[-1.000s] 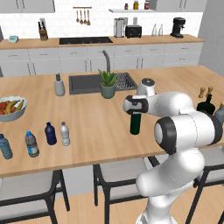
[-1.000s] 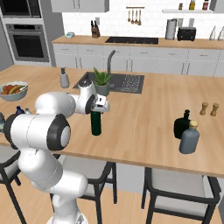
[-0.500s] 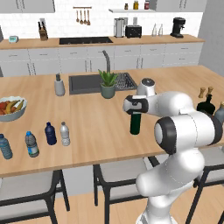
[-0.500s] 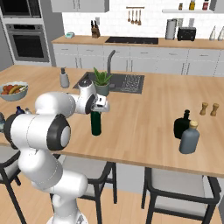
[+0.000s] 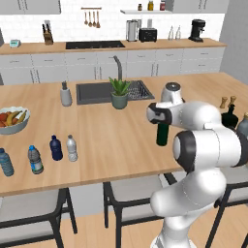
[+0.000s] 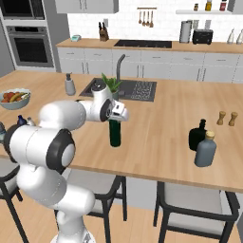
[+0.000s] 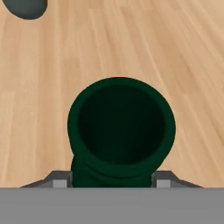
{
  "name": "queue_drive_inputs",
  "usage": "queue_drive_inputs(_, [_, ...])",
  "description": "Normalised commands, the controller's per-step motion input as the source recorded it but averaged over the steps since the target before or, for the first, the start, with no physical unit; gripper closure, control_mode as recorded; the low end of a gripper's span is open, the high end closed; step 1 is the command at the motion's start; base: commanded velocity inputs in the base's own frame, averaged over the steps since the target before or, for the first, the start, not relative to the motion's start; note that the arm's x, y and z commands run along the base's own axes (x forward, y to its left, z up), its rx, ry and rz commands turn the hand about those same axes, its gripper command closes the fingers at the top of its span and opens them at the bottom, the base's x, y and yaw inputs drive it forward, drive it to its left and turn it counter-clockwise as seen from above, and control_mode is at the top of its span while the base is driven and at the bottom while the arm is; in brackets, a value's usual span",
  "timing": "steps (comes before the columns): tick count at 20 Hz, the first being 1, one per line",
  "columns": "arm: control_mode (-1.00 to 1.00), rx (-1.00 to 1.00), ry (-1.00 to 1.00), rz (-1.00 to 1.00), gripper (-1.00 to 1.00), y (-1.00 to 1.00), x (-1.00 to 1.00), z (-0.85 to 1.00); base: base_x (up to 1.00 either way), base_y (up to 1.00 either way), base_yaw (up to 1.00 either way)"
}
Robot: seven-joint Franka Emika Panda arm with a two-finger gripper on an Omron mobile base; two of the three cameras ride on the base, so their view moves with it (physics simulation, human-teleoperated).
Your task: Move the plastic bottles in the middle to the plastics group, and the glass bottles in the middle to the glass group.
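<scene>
A white robot arm reaches over a long wooden kitchen surface [image 5: 111,140], its claw [image 6: 115,118] clenched from above on the neck of the dark green glass bottle [image 6: 114,134], which is held upright just off the wood near the middle of the island, in front of the sink [image 5: 104,92] and the potted plant [image 5: 118,93]. Seen from the hand, the bottle's open round mouth [image 7: 121,127] sits squarely between the two finger tips [image 7: 59,180], which press against either side of the neck. To the arm's left, near the front edge, the small navy plastic bottle [image 5: 56,147] and the clear greyish bottle with a white cap [image 5: 71,147] stand just beside each other; further left along the same edge are the two blue-labelled water bottles [image 5: 35,159] of the plastics group, the outer one at the edge of the left base view. Well apart on the arm's right, the squat black round-bodied bottle [image 6: 197,136] and the plain grey-blue bottle [image 6: 205,149] of the glass group stand close together, the grey-blue one nearer the front edge, with two small wooden pepper mills [image 6: 227,118] behind them. A fruit bowl [image 5: 12,120] rests towards the far left of the island, and a grey soap dispenser [image 5: 66,94] stands beside the sink. Stools [image 5: 133,193] are drawn up under the near edge.
</scene>
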Motion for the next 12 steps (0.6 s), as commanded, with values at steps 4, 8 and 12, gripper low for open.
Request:
queue_drive_inputs(4, [-1.00,0.00,0.05,-0.35,1.00,-0.98,0.00,0.05,0.00,0.00,0.00])
queue_drive_inputs(8, [-1.00,0.00,0.04,-0.38,1.00,-1.00,0.00,0.00,0.00,0.00,0.00])
queue_drive_inputs(12, [-1.00,0.00,0.00,-0.38,1.00,-1.00,0.00,0.01,0.00,0.00,0.00])
